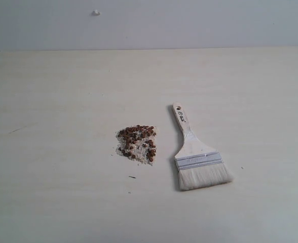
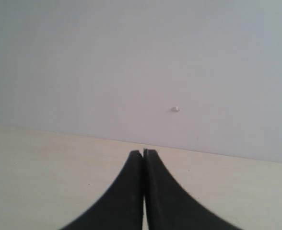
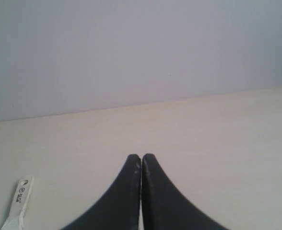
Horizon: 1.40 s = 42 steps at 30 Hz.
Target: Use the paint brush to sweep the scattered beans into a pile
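The reddish-brown beans point(image 1: 138, 139) lie gathered in a small pile with white crumbs, left of centre on the pale wooden table point(image 1: 63, 101). To their right the paint brush point(image 1: 194, 152) lies flat, its whitish bristles toward the front and its handle end with the hole pointing back. In the right wrist view only the handle end of the paint brush point(image 3: 20, 201) shows. My left gripper point(image 2: 144, 152) is shut with nothing between its black fingers. My right gripper point(image 3: 141, 156) is shut and empty too. Neither gripper appears in the exterior view.
A grey-white wall point(image 1: 149, 23) rises behind the table, with a small white knob point(image 1: 96, 12) on it; the same knob point(image 2: 175, 109) shows in the left wrist view. A few dark specks point(image 1: 132, 177) lie in front of the pile.
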Each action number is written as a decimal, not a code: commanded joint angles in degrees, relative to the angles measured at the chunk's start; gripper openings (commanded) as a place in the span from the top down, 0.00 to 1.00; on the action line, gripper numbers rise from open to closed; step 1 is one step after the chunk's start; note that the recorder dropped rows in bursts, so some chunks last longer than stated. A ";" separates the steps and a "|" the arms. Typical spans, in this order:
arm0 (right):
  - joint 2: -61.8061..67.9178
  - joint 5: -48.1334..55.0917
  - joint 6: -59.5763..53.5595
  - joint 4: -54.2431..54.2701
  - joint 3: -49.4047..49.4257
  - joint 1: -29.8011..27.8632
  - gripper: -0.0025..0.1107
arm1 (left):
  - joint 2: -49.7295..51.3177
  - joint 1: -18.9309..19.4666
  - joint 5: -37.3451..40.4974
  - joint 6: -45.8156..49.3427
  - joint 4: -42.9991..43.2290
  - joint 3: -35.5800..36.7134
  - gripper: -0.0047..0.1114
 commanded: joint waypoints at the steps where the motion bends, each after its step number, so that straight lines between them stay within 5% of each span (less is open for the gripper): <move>1: -3.20 5.99 0.16 -0.51 0.39 -0.33 0.98 | -0.17 -0.30 -0.09 0.00 -0.37 0.15 0.96; 5: -4.50 12.35 0.41 -0.51 0.39 -0.33 0.98 | -0.17 -0.30 -0.09 0.00 -0.37 0.15 0.96; 42: -4.50 12.35 0.38 -0.54 0.39 -0.33 0.98 | -0.17 -0.30 -0.09 0.00 -0.37 0.15 0.96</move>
